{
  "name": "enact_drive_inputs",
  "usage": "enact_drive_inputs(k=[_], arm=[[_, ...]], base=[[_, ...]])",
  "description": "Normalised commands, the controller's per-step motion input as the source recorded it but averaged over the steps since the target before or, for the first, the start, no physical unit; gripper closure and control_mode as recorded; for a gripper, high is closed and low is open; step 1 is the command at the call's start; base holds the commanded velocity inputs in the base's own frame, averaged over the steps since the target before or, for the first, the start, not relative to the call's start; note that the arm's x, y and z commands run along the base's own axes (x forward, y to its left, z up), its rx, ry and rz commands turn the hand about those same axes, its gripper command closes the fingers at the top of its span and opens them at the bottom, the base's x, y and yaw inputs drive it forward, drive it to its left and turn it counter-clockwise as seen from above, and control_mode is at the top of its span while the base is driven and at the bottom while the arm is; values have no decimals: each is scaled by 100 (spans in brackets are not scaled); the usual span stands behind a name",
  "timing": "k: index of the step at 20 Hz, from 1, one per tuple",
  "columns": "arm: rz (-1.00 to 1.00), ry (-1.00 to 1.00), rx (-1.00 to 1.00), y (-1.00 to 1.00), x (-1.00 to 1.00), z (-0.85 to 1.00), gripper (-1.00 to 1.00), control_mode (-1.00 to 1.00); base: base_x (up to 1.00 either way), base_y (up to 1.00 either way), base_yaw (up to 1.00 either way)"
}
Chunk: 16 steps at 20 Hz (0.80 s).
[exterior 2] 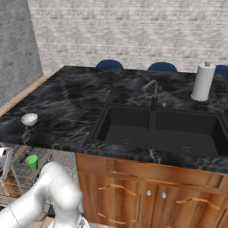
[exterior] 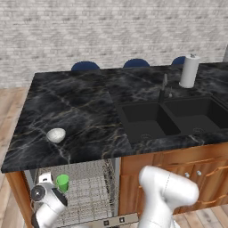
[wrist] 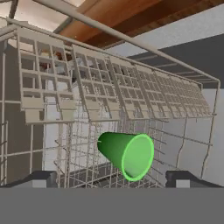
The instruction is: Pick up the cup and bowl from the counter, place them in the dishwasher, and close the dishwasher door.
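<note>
The white arm bends low from its base, its elbow bulging in the foreground and the forearm reaching down to its left. The pincer (wrist: 112, 177) hangs low with its jaws spread wide — the two dark fingertips (wrist: 41, 178) stand well apart, nothing clamped between them.

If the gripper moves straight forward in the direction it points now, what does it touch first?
Most likely the cup, which lies straight ahead between the open fingertips of the gripper in the dishwasher rack. How near it is, the hand view cannot settle.
</note>
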Motion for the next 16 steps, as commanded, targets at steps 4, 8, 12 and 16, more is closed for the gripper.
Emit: enact_drive_inputs(k=[4, 8, 12, 16], arm=[[0, -5, 7, -4, -33, 57, -100, -100], [0, -2, 7, -18, -14, 54, -100, -100], [0, -1, 7, -28, -4, 59, -100, -100], [0, -1, 8, -24, -3, 70, -100, -100]], base=[[0, 0, 0], [0, 0, 0], [0, 0, 0], [0, 0, 0]])
